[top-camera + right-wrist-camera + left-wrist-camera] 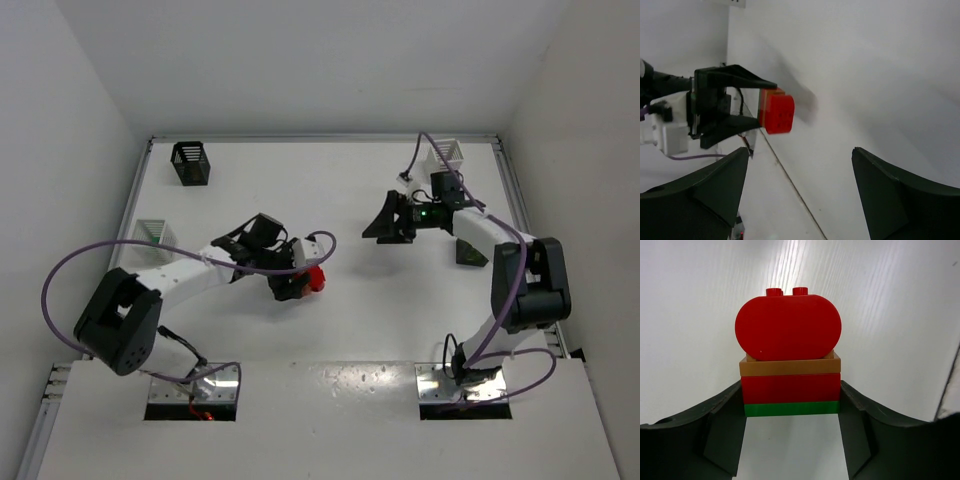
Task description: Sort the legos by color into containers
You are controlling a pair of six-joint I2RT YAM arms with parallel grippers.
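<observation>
My left gripper point(297, 281) is shut on a short lego stack point(315, 278) and holds it over the middle of the table. In the left wrist view the stack point(788, 330) has a rounded red brick on top, then a tan brick, a red brick and a green plate, with the fingers point(722, 425) pressing its lower sides. My right gripper point(385, 224) is open and empty, to the right of the stack and pointing at it. In the right wrist view point(797, 175) the stack point(777, 114) shows ahead, held by the left gripper point(722, 107).
A black basket point(190, 163) stands at the back left and a white basket point(153, 232) at the left edge. A white basket point(447, 152) stands at the back right. A black basket point(470, 252) is partly hidden under the right arm.
</observation>
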